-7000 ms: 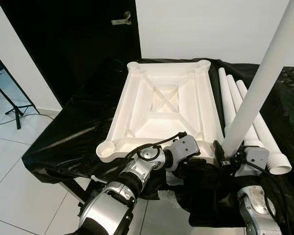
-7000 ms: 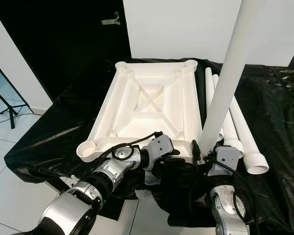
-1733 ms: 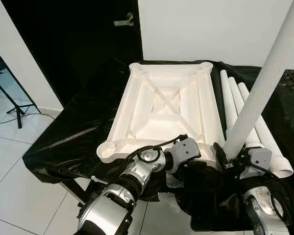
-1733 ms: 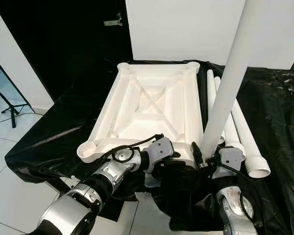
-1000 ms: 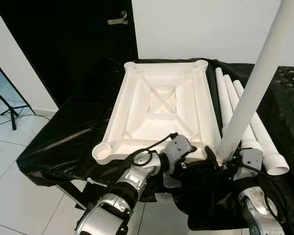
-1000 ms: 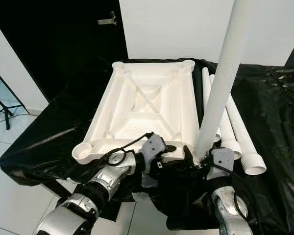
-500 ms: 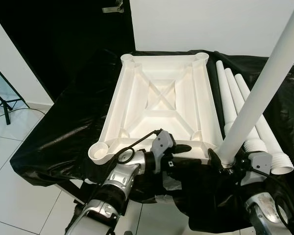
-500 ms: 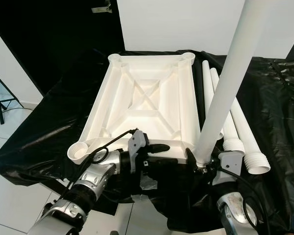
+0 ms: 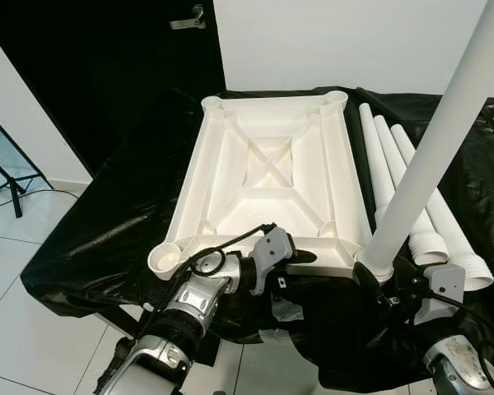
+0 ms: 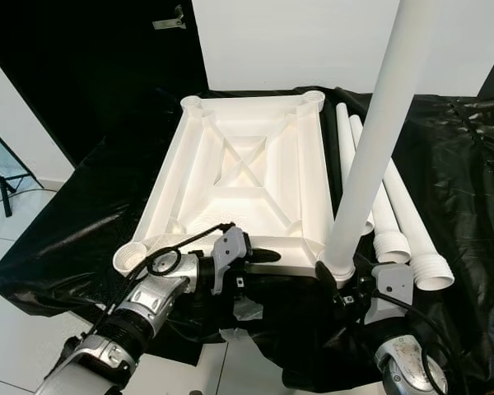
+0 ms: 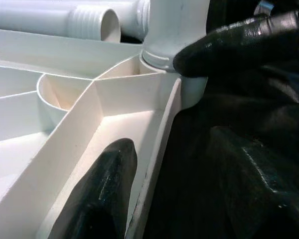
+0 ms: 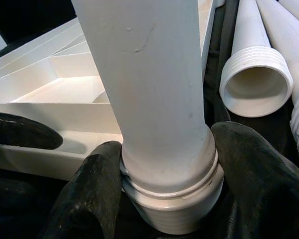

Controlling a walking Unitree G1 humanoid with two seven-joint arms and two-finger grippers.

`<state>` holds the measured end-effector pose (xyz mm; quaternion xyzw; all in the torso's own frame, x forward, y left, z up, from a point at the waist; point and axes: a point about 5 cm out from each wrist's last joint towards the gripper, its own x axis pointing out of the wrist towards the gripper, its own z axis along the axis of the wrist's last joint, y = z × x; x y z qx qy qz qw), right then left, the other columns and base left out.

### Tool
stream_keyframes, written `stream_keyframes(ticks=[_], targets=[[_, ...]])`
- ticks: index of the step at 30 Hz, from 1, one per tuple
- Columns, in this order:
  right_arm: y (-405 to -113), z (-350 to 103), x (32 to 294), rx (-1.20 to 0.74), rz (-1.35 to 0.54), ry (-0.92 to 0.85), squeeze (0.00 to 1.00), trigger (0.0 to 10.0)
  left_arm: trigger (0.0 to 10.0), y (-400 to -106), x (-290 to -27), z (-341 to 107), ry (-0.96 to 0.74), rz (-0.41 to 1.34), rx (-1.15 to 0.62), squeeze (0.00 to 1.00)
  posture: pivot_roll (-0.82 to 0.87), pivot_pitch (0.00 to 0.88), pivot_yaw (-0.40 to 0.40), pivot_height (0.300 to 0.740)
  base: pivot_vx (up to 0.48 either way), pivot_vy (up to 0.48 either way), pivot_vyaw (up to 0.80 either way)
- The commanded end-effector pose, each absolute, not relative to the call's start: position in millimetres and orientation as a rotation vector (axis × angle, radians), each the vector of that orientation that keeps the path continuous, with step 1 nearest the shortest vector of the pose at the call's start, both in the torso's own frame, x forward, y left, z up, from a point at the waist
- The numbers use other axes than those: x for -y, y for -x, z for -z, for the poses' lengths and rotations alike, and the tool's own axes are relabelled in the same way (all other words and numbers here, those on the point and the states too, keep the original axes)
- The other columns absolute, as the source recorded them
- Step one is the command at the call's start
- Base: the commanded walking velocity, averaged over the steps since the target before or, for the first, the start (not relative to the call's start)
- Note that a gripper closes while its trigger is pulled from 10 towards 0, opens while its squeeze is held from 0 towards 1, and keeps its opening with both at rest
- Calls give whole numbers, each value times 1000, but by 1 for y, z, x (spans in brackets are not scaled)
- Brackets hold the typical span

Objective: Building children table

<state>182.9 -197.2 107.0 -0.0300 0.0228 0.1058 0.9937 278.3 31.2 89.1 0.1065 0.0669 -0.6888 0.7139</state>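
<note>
though top cut off, right claw (image 12: 164,199) grips leg (image 10: 370,156).

Black-draped bench (image 9: 107,239): tabletop (image 9: 267,177), 3 legs (image 9: 395,177).

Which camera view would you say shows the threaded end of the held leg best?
The right wrist view: the threaded end sits close up between the right gripper fingers. The left wrist view shows it at the tabletop corner; the eye views show it small.
</note>
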Motion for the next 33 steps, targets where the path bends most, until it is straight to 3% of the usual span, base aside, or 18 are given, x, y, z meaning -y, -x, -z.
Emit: stream_keyframes(ticks=[1,10,17,33], targets=[[-178,-96,198,-123,-232,38,0,0,10000,-265,-43,-59,-254,1601,-351,0,41,0,60,740,0,0,0],[-187,-86,196,-205,-299,59,0,0,10000,-255,-42,-55,-207,1698,-442,0,48,0,53,740,0,0,0],[-227,-92,186,-184,-426,88,0,0,10000,-257,-41,-57,-195,1666,-417,0,77,0,44,740,0,0,0],[-266,-94,164,-150,-472,57,0,0,10000,-260,-40,-63,-167,1597,-363,0,104,0,42,740,0,0,0]])
